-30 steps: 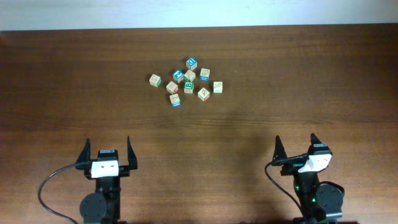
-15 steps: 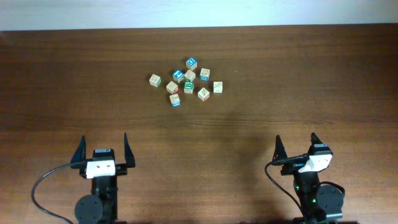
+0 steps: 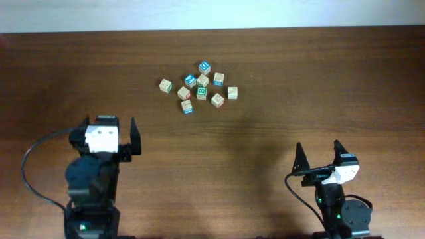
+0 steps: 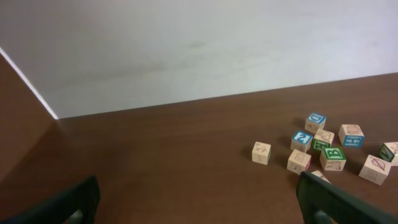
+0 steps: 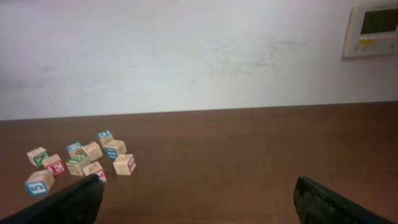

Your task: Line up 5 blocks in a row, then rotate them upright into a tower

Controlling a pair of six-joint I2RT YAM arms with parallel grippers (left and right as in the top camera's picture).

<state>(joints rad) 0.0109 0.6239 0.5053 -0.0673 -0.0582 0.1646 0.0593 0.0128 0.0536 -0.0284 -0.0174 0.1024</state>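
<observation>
A loose cluster of small light-wood alphabet blocks (image 3: 202, 80) is seen on the far half of the dark wooden table (image 3: 345, 73), slightly left of its middle and well apart from both arms. Within the cluster a green B block (image 3: 201, 93) lies near the middle. Two blue-topped cubes (image 3: 204, 67) are placed toward the far side, and one lone block (image 3: 165, 85) is set a little apart to the left. The left pincer (image 3: 109, 123) is held over the near-left part of the table, nearer and to the left of the cluster, with its jaws spread wide over bare wood. A black cable (image 3: 28, 162) is looped out from the left arm. The right pincer (image 3: 317, 146) is held well above the table at the near-right edge, likewise spread wide, with only table surface between its fingers. In the left wrist view the cluster is shown at the lower right, beyond the dark fingers (image 4: 336, 202). In the right wrist view the blocks are gathered at the lower left, and the tip of one finger (image 5: 74, 202) is seen in front of the nearest of them. A pale wall (image 5: 186, 56) is seen behind the table, and a wall-mounted control panel (image 5: 373, 28) is fixed at its upper right.
</observation>
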